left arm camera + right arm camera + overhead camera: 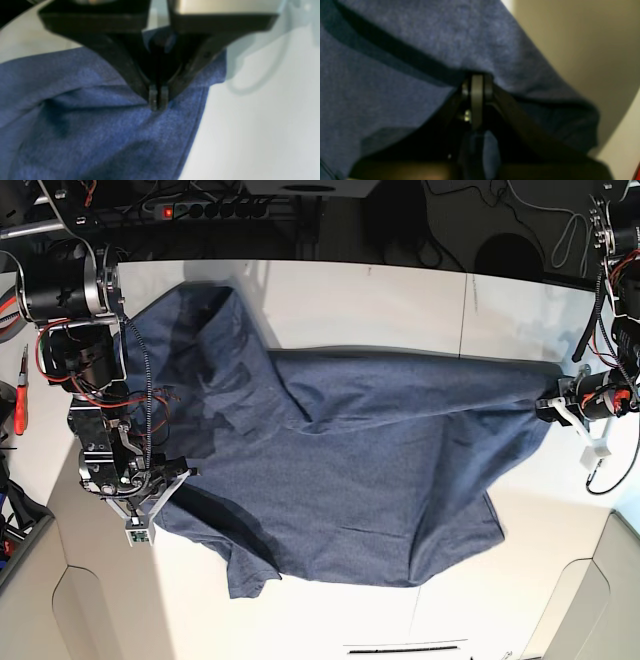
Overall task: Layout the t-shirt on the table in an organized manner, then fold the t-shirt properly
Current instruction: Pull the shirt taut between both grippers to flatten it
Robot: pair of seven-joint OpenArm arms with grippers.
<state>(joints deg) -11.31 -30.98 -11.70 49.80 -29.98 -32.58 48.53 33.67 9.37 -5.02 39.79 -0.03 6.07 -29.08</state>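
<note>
T-shirt (370, 470): soft knit cloth, heathered navy, matt, fine speckled texture, creased in folds. Table (400, 295): smooth white top, faint sheen. Left gripper (158, 100), right gripper (477, 82): matt black plastic fingers; small shiny metal screws on right.

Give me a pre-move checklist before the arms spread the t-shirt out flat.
1. Left gripper shut on the t-shirt: ok, jaws closed on fabric near an edge.
2. Right gripper shut on the t-shirt: ok, cloth runs between the closed jaws.
3. Cloth taut between the arms: not ok in the base view.
4. Shirt lying flat: not ok, folds and bunching near the right arm.
5. Shirt within the table: cannot tell at the edge by the right arm.
6. Printed side up or down: cannot tell.
</note>
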